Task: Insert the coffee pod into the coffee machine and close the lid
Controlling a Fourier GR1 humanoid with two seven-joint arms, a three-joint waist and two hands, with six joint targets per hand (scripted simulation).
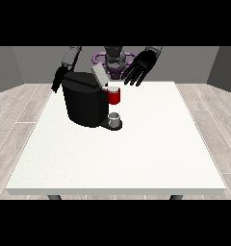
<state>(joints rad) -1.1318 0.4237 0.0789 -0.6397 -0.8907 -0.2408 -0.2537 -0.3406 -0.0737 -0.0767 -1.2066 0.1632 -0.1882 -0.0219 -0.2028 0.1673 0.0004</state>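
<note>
A black coffee machine (83, 103) stands on the white table (136, 153) at the back left. Its grey lid (99, 74) is tilted up and open. On the machine's front is a red part (114, 97) with a small pale coffee pod (113, 89) sitting on top of it. A grey cup (114, 118) rests on the machine's drip base. The hand at the view's right (140, 67) hovers above and to the right of the pod, fingers spread and straight, holding nothing. The hand at the view's left (57, 79) hangs behind the machine's left side, partly hidden.
The table's front and right parts stretch wide around the machine. The robot's torso (114, 58) stands behind the far edge. Wooden floor surrounds the table.
</note>
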